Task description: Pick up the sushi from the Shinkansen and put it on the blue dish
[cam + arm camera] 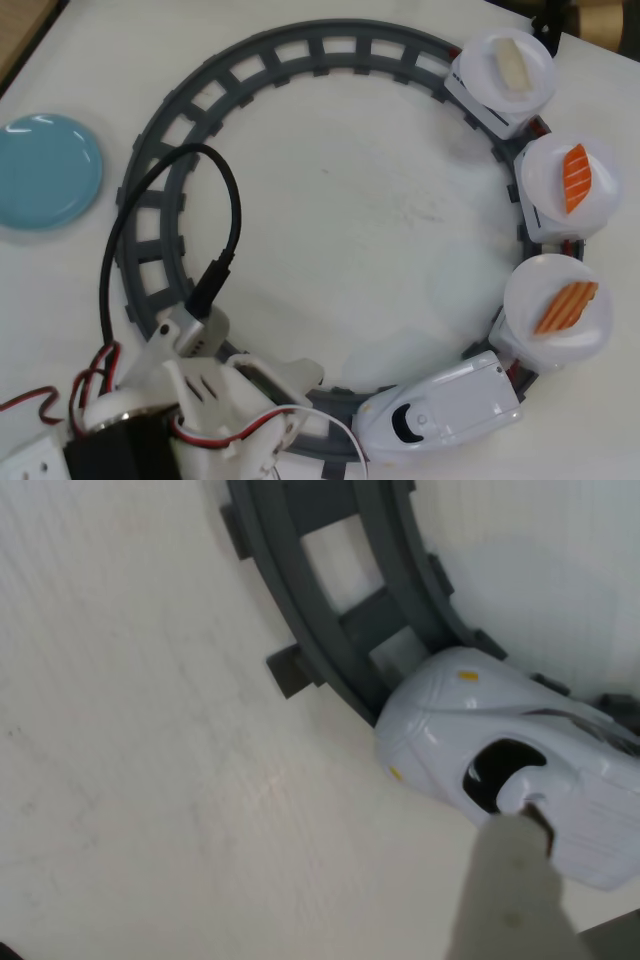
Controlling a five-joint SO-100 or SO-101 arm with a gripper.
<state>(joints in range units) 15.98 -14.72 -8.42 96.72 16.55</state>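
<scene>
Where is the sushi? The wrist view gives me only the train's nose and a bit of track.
Observer: In the overhead view, the pale orange sushi lies on the first white plate, right behind the Shinkansen nose.
Operator: Are the other cars loaded too?
Observer: Yes. The second plate carries a deeper orange-red piece, and the third plate carries a whitish piece.
Operator: And the blue dish?
Observer: The blue dish sits empty outside the track ring, at the overhead view's left edge, across the ring from the plates.
</scene>
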